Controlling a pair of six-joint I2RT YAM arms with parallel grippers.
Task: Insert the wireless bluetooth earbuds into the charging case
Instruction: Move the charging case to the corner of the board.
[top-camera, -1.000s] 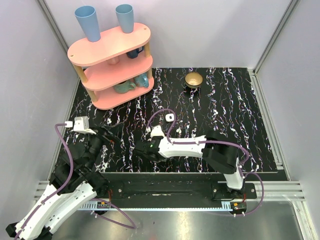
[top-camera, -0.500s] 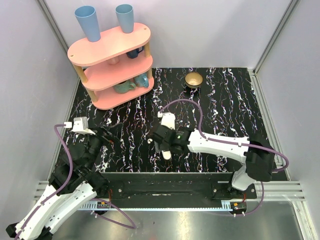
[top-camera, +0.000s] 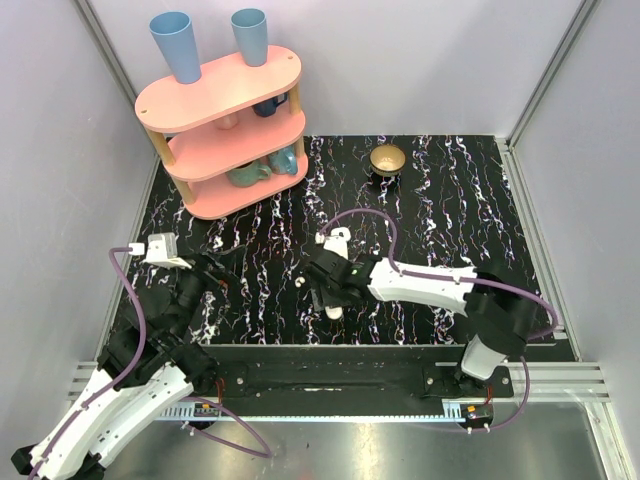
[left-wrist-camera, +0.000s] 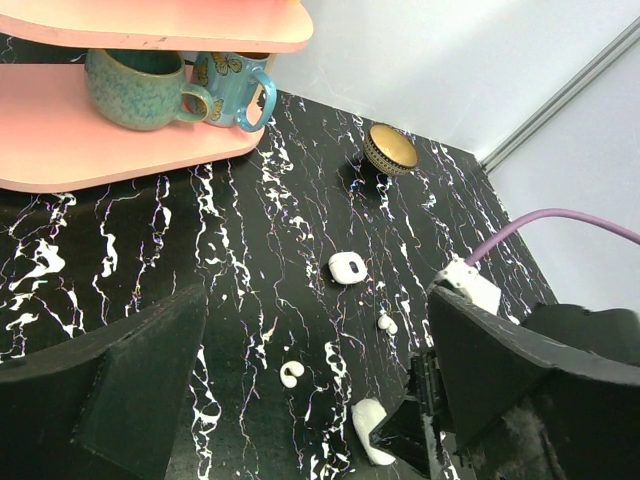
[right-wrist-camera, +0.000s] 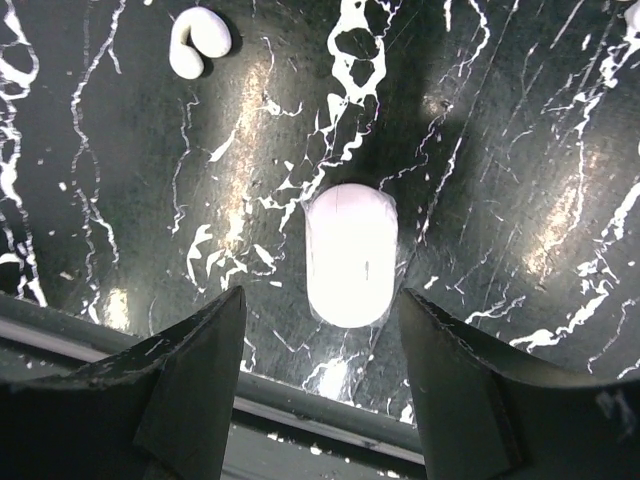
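Top external view shows the black marbled counter (top-camera: 450, 220), with the right arm (top-camera: 420, 285) reaching across to its middle and the left arm (top-camera: 170, 310) held back at the near left. The right jaws are spread and empty. They sit over the charging case (right-wrist-camera: 350, 255), which lies between the two fingers (right-wrist-camera: 190, 390) and touches neither. The left jaws are also spread wide and hold nothing, well apart from the small things.

The charging case lies flat near the counter's front edge, smooth side up. No sockets show, and I cannot tell whether it is shut or lying open face down. I judge it light, rigid and glossy, so it will likely skid on the slick counter if nudged from one side. The best hold looks to be across its short width, low and centred on the long flanks. On the rounded ends the squeeze would probably push it out.

One earbud (right-wrist-camera: 197, 42) lies near the case but apart from it; the second earbud (left-wrist-camera: 386, 323) lies farther back on the counter. Both look tiny, hard, slippery and almost weightless, so they may pop free or roll. A gentle pinch across the bulb, with the stem left free for seating, seems safest.
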